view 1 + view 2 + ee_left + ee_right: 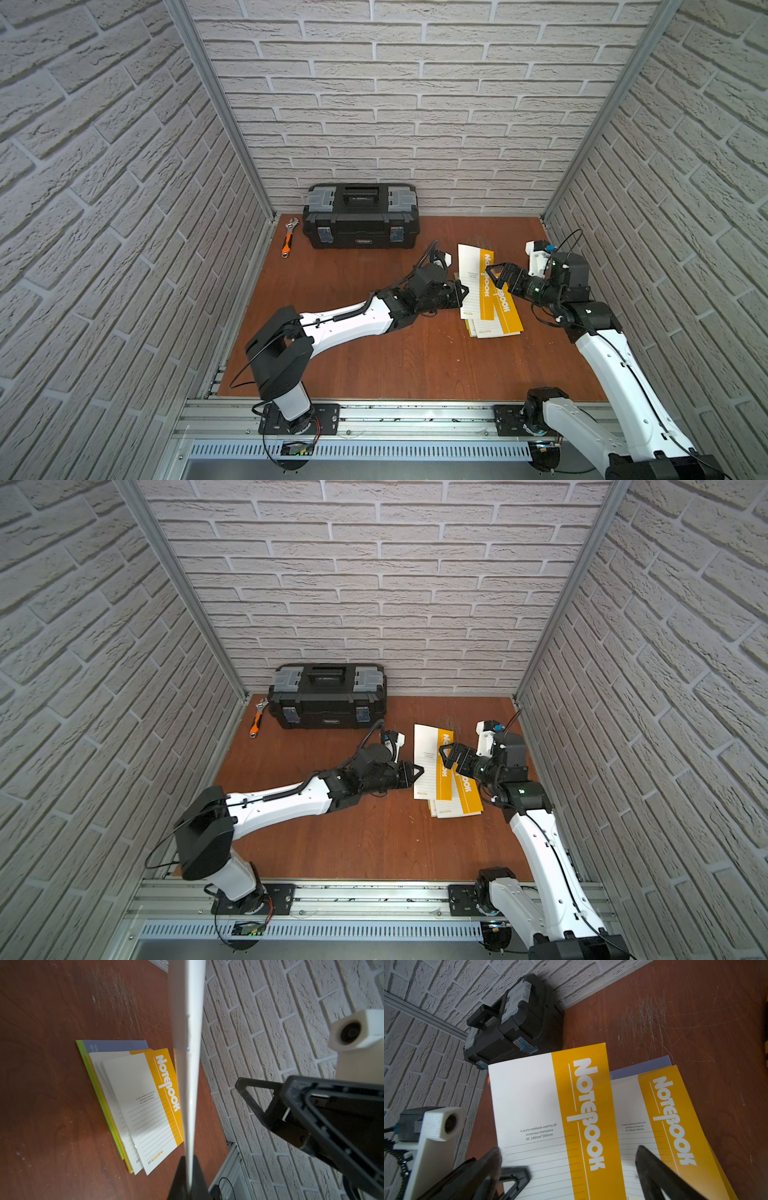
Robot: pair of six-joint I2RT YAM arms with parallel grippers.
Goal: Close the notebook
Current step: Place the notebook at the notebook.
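Observation:
The notebook has a white cover with a yellow band and stands lifted at a tilt over a stack at the right of the table. My left gripper is shut on the cover's left edge. In the left wrist view that cover runs edge-on into the gripper. My right gripper hangs open just above the cover's printed face, not touching it. In the right wrist view its fingers straddle the notebook, and the gripper holds nothing.
Under the lifted cover lies a fanned stack of notebooks, also seen in the left wrist view as yellow, green and purple booklets. A black toolbox stands at the back wall with an orange-handled wrench to its left. Brick walls close three sides.

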